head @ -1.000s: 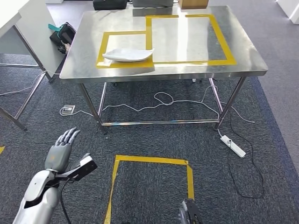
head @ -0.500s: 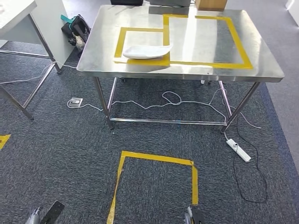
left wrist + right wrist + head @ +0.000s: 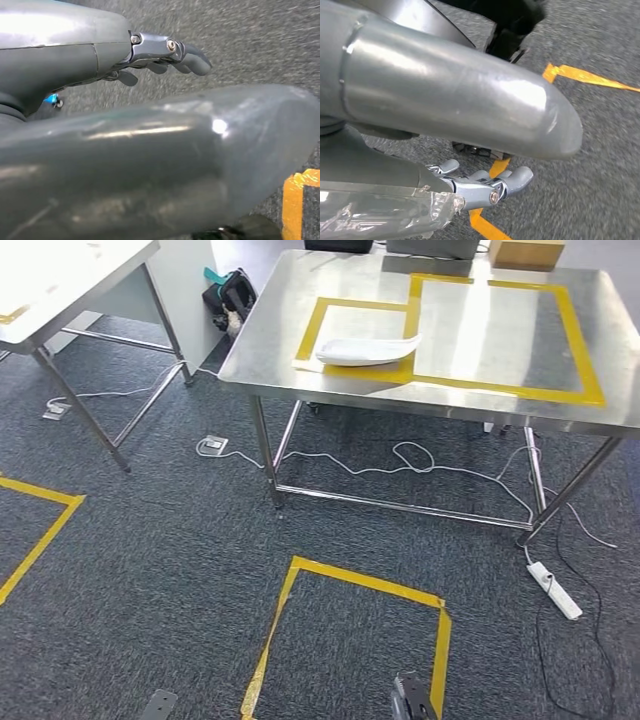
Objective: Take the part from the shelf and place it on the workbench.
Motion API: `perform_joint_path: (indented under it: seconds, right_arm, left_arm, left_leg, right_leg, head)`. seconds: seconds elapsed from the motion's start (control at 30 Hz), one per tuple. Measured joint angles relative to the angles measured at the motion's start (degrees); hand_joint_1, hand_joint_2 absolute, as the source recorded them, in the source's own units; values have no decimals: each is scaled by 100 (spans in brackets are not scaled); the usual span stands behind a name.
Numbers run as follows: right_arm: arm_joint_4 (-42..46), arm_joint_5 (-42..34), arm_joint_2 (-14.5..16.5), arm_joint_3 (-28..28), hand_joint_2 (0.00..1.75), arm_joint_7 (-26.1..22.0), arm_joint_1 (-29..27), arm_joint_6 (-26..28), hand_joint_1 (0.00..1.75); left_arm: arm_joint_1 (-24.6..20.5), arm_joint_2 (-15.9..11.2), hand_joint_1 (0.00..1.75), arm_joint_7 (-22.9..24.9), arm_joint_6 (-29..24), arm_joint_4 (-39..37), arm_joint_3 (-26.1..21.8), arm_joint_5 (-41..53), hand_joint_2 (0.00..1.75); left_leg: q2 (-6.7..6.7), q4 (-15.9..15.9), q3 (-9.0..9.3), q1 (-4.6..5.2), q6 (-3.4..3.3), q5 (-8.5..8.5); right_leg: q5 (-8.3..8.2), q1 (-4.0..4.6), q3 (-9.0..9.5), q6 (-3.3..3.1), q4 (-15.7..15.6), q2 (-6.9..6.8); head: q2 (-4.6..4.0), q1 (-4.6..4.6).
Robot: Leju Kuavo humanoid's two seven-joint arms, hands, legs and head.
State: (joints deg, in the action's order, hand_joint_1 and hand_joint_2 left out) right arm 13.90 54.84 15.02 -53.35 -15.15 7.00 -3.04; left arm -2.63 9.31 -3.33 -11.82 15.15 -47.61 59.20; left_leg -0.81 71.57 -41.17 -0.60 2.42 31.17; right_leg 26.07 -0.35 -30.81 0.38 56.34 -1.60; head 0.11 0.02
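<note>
A white, shallow curved part (image 3: 367, 349) lies on the steel workbench (image 3: 264, 350), across the edge of a yellow-taped rectangle (image 3: 332, 308). My left hand (image 3: 113, 140) hangs over the grey carpet with its thumb and dark fingers (image 3: 170, 52) stretched out and apart, holding nothing. Beside a yellow floor tape, my right hand (image 3: 444, 90) also hangs low, its fingers (image 3: 497, 185) extended and nothing in them. Both hands are far below and in front of the workbench.
A second table (image 3: 68, 280) stands at the left, with a dark bag (image 3: 230, 290) on the floor behind it. White cables (image 3: 411, 455) and a power strip (image 3: 555, 590) lie under the workbench. A yellow tape square (image 3: 362, 585) marks the carpet ahead. A cardboard box (image 3: 526, 252) sits at the bench's far edge.
The camera has swung left, so the whole scene shifted right and the left table came in. My left hand, raised a second ago, has dropped out of the head view.
</note>
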Motion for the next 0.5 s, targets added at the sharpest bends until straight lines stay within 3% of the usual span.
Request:
perform_joint_path:
  seconds: [0.03, 0.07, 0.13, 0.2, 0.23, 0.3, 0.37, 0.43, 0.5]
  right_arm:
    - [0, 2, 0, 1, 0, 7, -1, -4, 0]
    - [0, 5, 0, 2, 0, 17, 2, -9, 0]
    - [1, 9, -2, 4, 0, 38, 7, -21, 0]
    - [3, 9, -5, 4, 0, 52, 13, -31, 0]
    - [3, 9, -8, 4, 0, 56, 17, -33, 0]
    - [2, 10, -7, 6, 0, 59, 26, -37, 0]
    - [2, 10, -7, 10, 0, 58, 31, -39, 0]
    - [2, 9, -7, 13, 0, 58, 17, -39, 0]
    - [2, -2, -8, 13, 0, 60, -6, -37, 0]
  left_arm:
    - [2, 8, 0, -27, 10, -13, 17, 97, 0]
    - [8, 15, 0, -62, 19, -24, 46, 215, 0]
    - [0, 41, 0, -140, 24, -39, 138, 431, 0]
    - [-34, 85, 0, -193, 24, -48, 243, 566, 0]
    - [-43, 104, 0, -205, 24, -54, 280, 601, 0]
    - [-29, 118, 0, -218, 24, -72, 324, 629, 0]
    - [-17, 127, 0, -220, 22, -84, 349, 636, 0]
    - [-29, 143, 0, -219, 31, -87, 397, 665, 0]
    - [-39, 156, 0, -180, 61, -98, 442, 717, 0]
  left_leg:
    - [16, 50, -3, -14, 18, -36]
    - [43, -129, 111, -26, 31, -172]
    - [270, -895, 556, -28, 57, -505]
    - [454, -1437, 839, -6, -9, -654]
    - [463, -1505, 857, 12, -61, -646]
    - [326, -1503, 824, 21, -174, -660]
    - [205, -1509, 807, 14, -257, -686]
    - [71, -1512, 784, 11, -318, -711]
    - [-86, -1511, 765, 22, -346, -727]
  right_leg:
    - [1, -2, -3, 4, 1, -84]
    - [3, -7, -3, 13, 4, -162]
    - [21, -4, 1, 63, 21, -305]
    - [50, 27, -2, 134, 53, -423]
    - [58, 42, 0, 163, 62, -472]
    - [75, 24, 7, 216, 68, -535]
    - [257, -8, -85, 267, 288, -323]
    - [649, -17, -379, 281, 983, 13]
    - [918, -12, -707, 268, 1699, 142]
  head:
    - [0, -1]
    - [0, -1]
    - [0, -5]
    - [0, 5]
    - [0, 13]
    - [0, 30]
    - [0, 36]
    - [0, 48]
    - [0, 51]
